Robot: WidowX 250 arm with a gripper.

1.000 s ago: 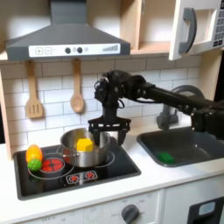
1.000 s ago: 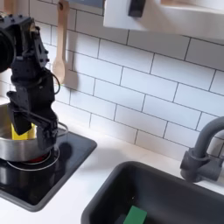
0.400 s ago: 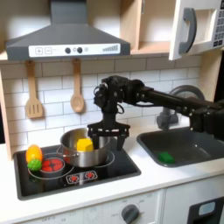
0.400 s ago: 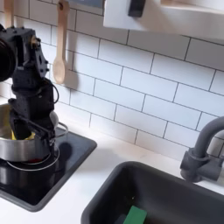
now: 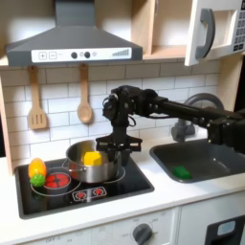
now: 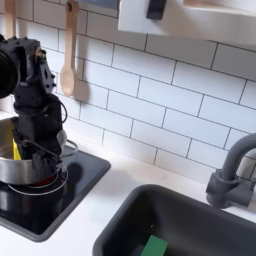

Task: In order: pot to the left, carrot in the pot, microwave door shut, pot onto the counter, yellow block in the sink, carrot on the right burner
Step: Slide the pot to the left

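Observation:
The steel pot (image 5: 93, 168) stands on the black cooktop (image 5: 134, 180), with the yellow block (image 5: 91, 158) inside it. The carrot (image 5: 36, 172) lies on the burner at the first exterior view's left, beside the pot. My gripper (image 5: 119, 146) hangs low over the pot's right rim, its fingers apart and holding nothing. In the second exterior view the gripper (image 6: 42, 152) hides much of the pot (image 6: 14, 170). The microwave door (image 5: 205, 33) stands ajar at the upper right. The sink (image 5: 212, 151) is set in the cream counter (image 5: 177, 198).
A flat green piece (image 5: 181, 172) lies in the sink, also seen as the green piece (image 6: 152, 246). The dark faucet (image 6: 234, 172) rises behind the basin. Two wooden utensils (image 5: 84, 96) hang on the tiled wall under the range hood (image 5: 75, 38).
My gripper has shifted slightly lower toward the pot's right rim. The pot, the carrot and the yellow block have hardly moved.

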